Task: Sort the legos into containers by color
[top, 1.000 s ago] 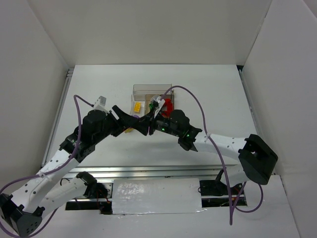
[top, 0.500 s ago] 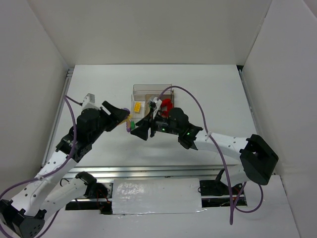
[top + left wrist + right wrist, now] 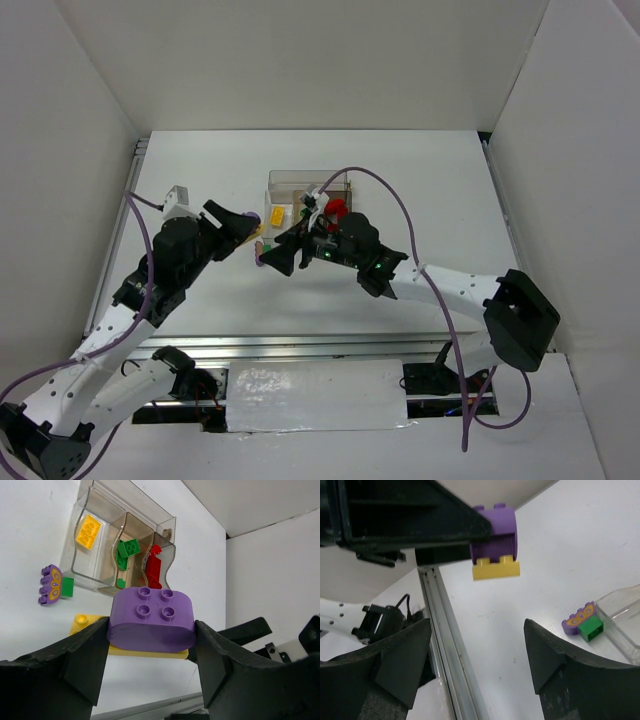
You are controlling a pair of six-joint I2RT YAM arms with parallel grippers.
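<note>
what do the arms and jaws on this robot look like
White shells on the left arm and right arm, with black joint housings and black wedge-shaped jaws. A purple cable loops along each arm, and a green light glows near the right wrist.

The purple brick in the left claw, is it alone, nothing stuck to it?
No, a yellow plate sits stuck under the purple brick.
</note>
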